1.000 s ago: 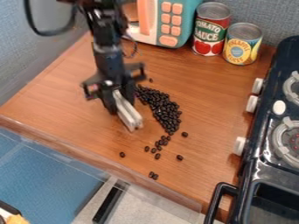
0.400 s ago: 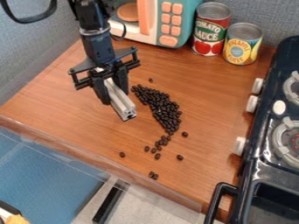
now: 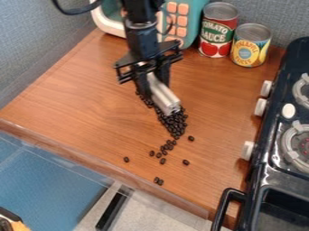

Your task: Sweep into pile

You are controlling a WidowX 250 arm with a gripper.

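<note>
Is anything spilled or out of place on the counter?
Yes, likely: stray black beans lie scattered toward the counter's front edge, apart from the main pile. Both cans stand upright.

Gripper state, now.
Gripper: closed on the metal bar, over the beans.
</note>
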